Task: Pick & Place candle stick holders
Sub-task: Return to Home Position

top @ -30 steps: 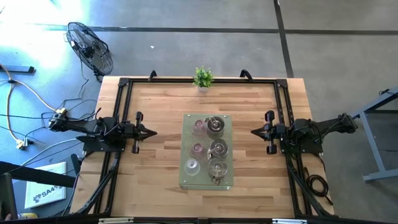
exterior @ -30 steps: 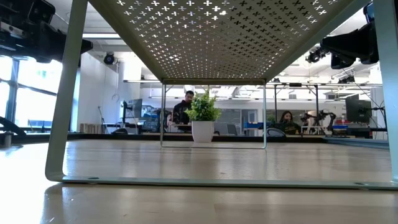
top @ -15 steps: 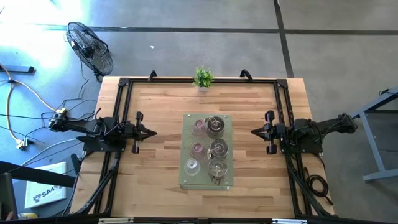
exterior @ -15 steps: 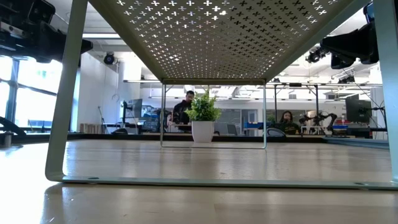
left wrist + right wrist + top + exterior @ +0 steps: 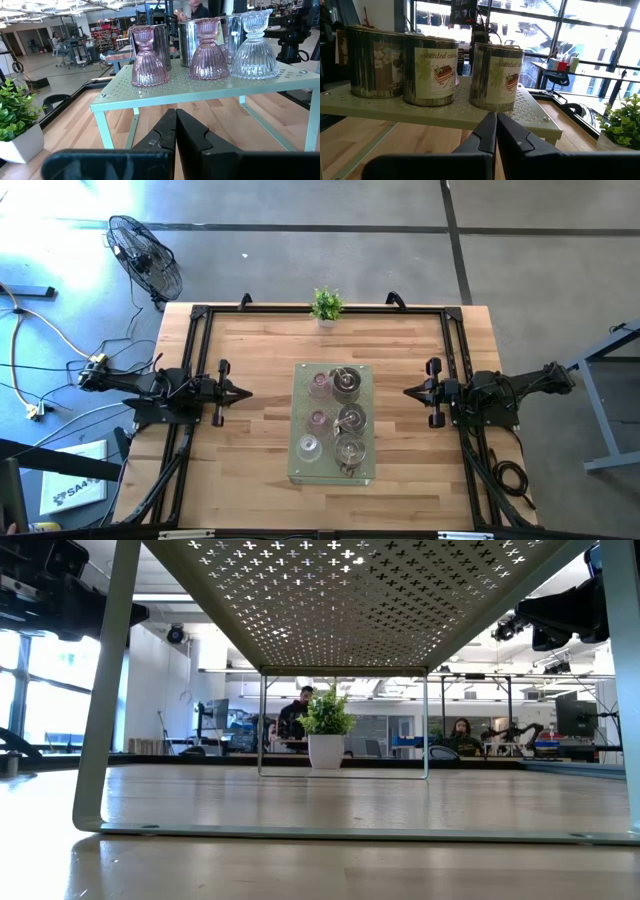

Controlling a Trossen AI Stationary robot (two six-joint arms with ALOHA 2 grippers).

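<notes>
Here, the left end effector (image 5: pixel 246 392) hangs with its fingers pressed together and nothing between them, pointing across the wooden desk (image 5: pixel 255 345) from the left edge. The right end effector (image 5: pixel 408 391) mirrors it from the right edge, likewise closed on nothing. Both are well apart from the pale green perforated shelf (image 5: pixel 363 472) that stands between them at the middle of the desk. All six candle stick holders (image 5: pixel 335 420) stand upright on the shelf in two rows of three. On the side facing the left arm are two pink ribbed glass holders (image 5: pixel 149 57) and one clear glass holder (image 5: pixel 257 45). On the side facing the right arm are three silvery tins (image 5: pixel 429 70) labelled "scented". A small green potted plant (image 5: pixel 326 305) sits at the desk's far edge, beyond the shelf. A floor fan (image 5: pixel 145 255) stands on the grey concrete floor (image 5: pixel 350 250) off the desk's far left corner, near loose cables (image 5: pixel 40 330). Seen level beneath the shelf, the room behind is an open workshop with tall windows, benches and equipment, where two people (image 5: pixel 300 708) show in the distance.
</notes>
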